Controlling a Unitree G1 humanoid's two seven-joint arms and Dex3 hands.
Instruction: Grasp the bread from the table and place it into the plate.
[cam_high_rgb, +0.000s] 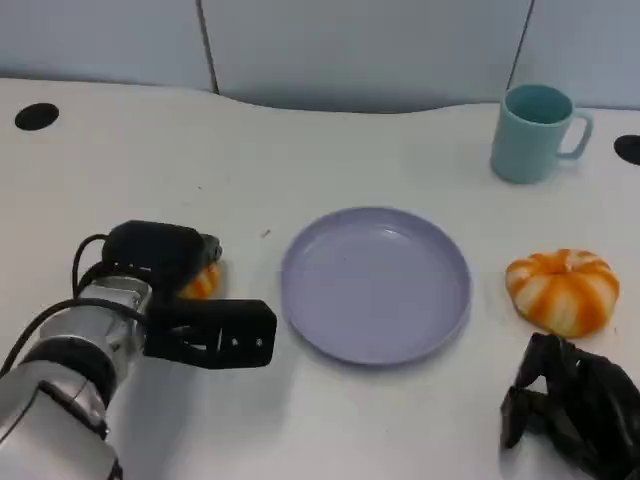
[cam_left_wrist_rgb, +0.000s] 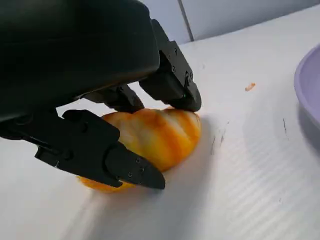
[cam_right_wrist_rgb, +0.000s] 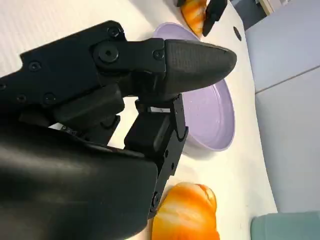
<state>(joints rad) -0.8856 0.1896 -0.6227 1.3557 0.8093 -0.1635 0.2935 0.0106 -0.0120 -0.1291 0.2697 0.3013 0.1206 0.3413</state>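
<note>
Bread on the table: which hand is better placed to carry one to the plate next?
Left. The left hand already has fingers around a bread; the right hand rests beside the other bread.

A light teal ceramic mug (cam_high_rgb: 532, 132) with a handle on its right is seen upright at the far right of the white desk (cam_high_rgb: 300, 150). Round black holes (cam_high_rgb: 36, 116) are set near the desk's far corners.
</note>
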